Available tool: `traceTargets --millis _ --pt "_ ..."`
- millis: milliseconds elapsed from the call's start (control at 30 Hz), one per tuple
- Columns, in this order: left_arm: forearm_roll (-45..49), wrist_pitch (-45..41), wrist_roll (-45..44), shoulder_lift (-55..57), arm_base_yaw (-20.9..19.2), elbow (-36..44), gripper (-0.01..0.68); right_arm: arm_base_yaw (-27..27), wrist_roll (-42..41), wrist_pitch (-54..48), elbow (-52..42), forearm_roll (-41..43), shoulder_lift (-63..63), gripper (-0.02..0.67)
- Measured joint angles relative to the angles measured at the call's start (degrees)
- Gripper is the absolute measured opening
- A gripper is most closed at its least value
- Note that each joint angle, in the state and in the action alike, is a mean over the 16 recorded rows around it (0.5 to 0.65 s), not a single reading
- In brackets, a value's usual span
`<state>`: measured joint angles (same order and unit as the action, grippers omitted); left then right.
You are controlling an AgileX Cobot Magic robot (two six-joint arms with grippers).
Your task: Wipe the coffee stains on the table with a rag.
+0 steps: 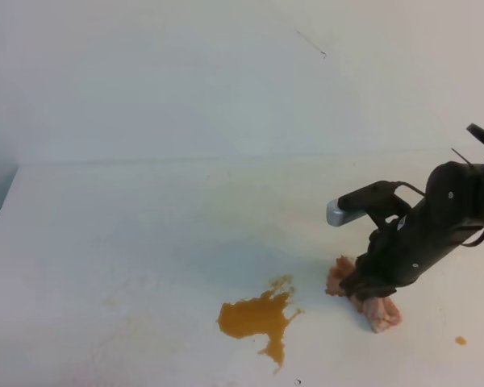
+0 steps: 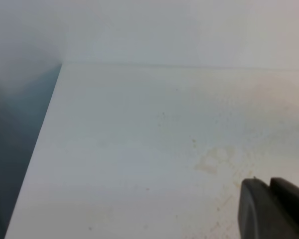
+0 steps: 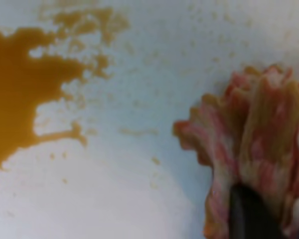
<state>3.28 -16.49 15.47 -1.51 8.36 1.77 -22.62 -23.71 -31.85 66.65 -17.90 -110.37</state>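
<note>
Rag (image 1: 377,310) lies on table (image 1: 145,242) beside coffee stains (image 1: 258,318) | right gripper (image 1: 369,289) down on it, jaw grip unclear to us | risk: cloth slips free mid-wipe, smearing spill

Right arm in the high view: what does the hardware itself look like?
The right arm is matte black with chunky rounded links, small pale screw dots, thin black cables looping off it, and a silver-capped black cylinder jutting sideways. Its fingers are dark.

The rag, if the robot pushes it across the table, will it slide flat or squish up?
Probably squish: the rag already lies wadded in soft folds under the right claw. It looks light and floppy, so it should drag along easily.
</note>
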Motion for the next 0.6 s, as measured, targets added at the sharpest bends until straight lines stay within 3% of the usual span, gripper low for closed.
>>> traceTargets --millis 267,600 --pt "0.0 -0.05 0.0 0.0 0.0 0.0 -0.003 -0.56 -1.29 -4.42 4.83 -4.35 -0.55 0.055" --pt "0.0 0.2 0.0 0.09 -0.01 -0.11 -0.002 -3.52 -13.96 -11.41 10.81 -25.98 -0.61 0.033"
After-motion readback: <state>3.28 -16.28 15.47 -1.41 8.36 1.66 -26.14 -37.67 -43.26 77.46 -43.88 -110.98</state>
